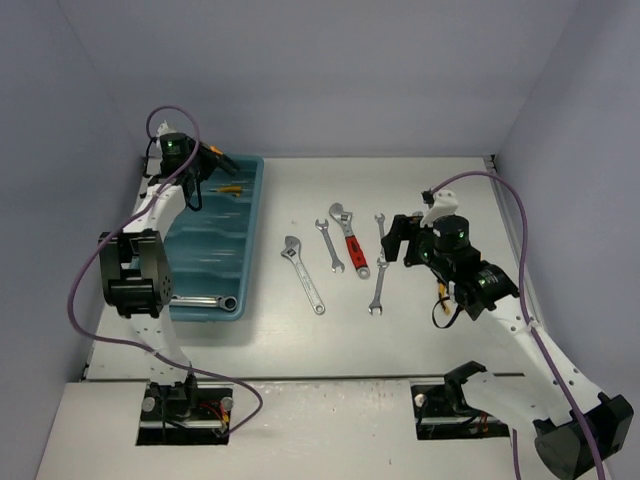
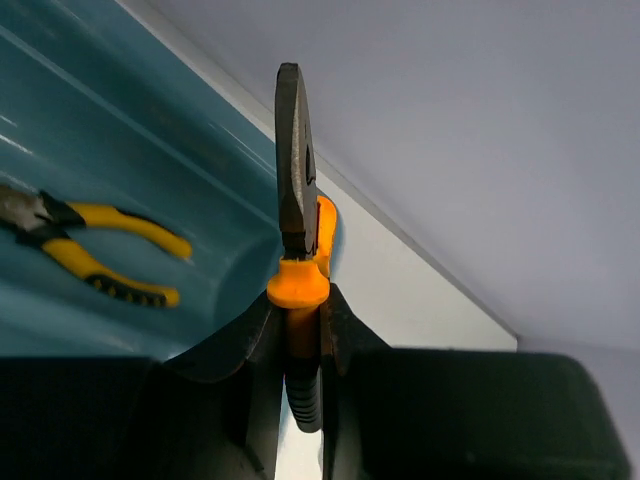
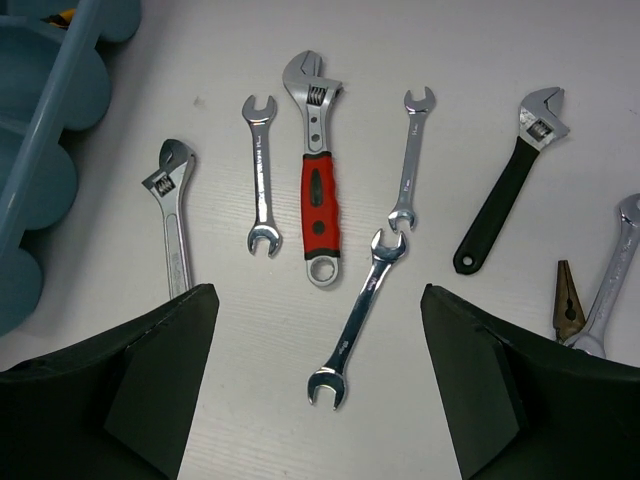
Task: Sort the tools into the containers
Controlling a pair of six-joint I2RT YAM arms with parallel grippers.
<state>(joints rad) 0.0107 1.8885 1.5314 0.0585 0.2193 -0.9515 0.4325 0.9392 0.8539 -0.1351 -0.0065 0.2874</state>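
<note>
The sorting looks partly done: the teal tray at the table's left holds yellow-handled pliers in a far compartment and a combination wrench in the nearest one, while the left gripper, clamped on orange-handled pliers, hangs over its far end. Left on the white table are a red-handled adjustable wrench, a black-handled adjustable wrench, a silver adjustable wrench and several open-end wrenches, below the right gripper, which is spread wide and empty. Pale lilac-grey walls enclose the table on three sides.

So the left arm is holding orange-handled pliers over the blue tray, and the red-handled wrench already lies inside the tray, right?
Not quite. The left gripper does hold the orange-handled pliers over the tray, but the red-handled wrench lies on the table, outside the tray. The right wrist view shows it.
</note>
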